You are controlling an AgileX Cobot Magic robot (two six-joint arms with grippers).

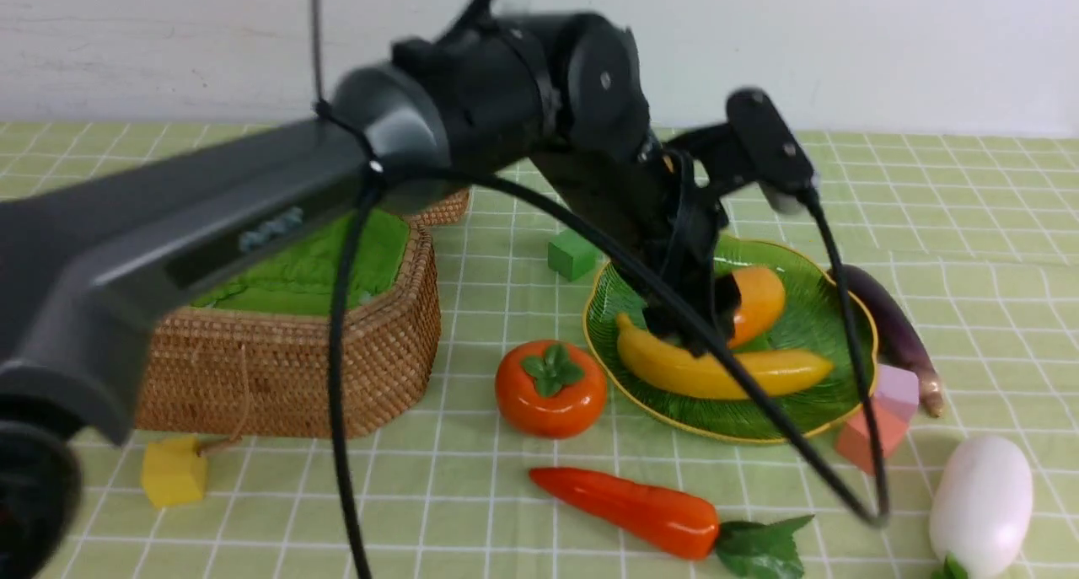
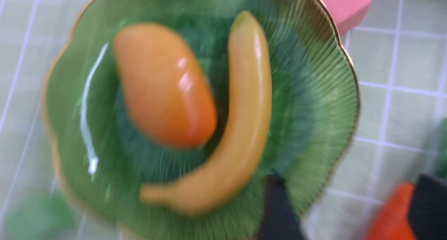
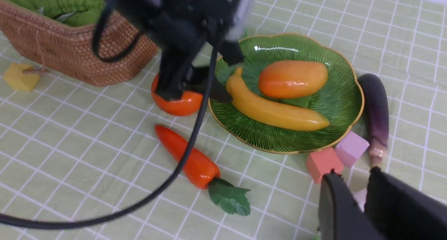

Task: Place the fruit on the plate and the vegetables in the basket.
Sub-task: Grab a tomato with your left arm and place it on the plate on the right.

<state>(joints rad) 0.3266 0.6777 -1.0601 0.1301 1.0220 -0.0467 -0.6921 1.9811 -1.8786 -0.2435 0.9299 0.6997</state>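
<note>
1. Mango [image 1: 754,301] and banana [image 1: 725,372] lie side by side on the plate [image 1: 822,326]. The persimmon [image 1: 550,388] sits on the tablecloth [image 1: 472,511], between plate and basket [image 1: 337,368].
2. Left gripper [image 1: 696,322] hangs over the plate by the banana, fingers spread, nothing in them.
3. Right gripper [image 3: 352,173]: fingers near together with a thin slit between them, nothing seen held. It's not fully closed.
4. Carrot [image 1: 632,510] lies on the cloth nearer the robot than the plate. Eggplant [image 1: 893,326] lies just beside the plate's right rim. Radish [image 1: 982,503] is at near right, well apart from the basket.
</note>
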